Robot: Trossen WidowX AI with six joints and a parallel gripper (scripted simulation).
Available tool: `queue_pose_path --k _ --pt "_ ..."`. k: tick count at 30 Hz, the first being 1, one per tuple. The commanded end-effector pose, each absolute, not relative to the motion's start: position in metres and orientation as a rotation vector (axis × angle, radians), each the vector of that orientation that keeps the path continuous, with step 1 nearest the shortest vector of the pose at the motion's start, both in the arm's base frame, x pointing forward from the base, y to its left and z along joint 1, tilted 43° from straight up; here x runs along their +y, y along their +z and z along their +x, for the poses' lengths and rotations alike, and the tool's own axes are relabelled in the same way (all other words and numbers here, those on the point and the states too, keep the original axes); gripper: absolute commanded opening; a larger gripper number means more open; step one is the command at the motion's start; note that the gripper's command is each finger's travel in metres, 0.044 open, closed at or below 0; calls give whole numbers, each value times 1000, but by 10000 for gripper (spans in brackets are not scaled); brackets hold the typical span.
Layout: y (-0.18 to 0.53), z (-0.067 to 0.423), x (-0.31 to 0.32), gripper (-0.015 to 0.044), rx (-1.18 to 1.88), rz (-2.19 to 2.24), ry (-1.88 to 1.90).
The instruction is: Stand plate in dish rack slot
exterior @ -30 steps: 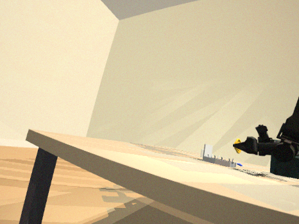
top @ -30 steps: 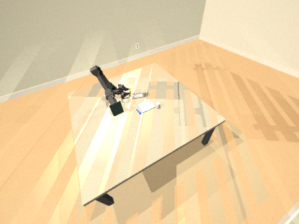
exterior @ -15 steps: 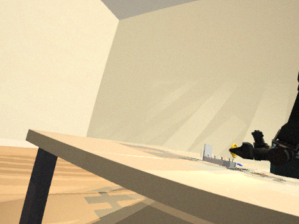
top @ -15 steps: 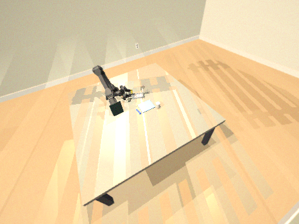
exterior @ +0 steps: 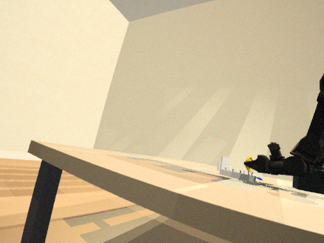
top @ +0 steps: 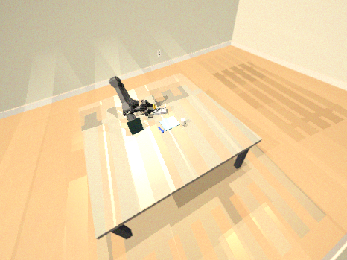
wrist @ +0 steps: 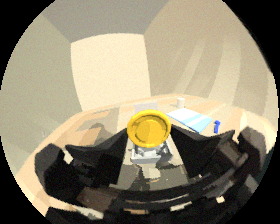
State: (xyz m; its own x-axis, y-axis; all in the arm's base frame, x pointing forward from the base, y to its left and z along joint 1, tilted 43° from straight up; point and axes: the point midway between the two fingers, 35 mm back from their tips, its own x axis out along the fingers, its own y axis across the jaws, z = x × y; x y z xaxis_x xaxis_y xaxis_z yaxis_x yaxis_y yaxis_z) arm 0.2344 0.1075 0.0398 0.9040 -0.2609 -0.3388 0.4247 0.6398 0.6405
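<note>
Arm: cut off by the exterior view's right edge. Base: likewise cropped. Dish rack: too small from above to count slots. Plate: hid most of the rack in the wrist view; fingertips blurred.
</note>
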Motion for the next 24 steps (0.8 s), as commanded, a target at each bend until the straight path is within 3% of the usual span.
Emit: queue_pose_path --k 1,24 --pt "37 239 104 0 226 780 -397" --pt "22 245 111 0 234 777 -394"
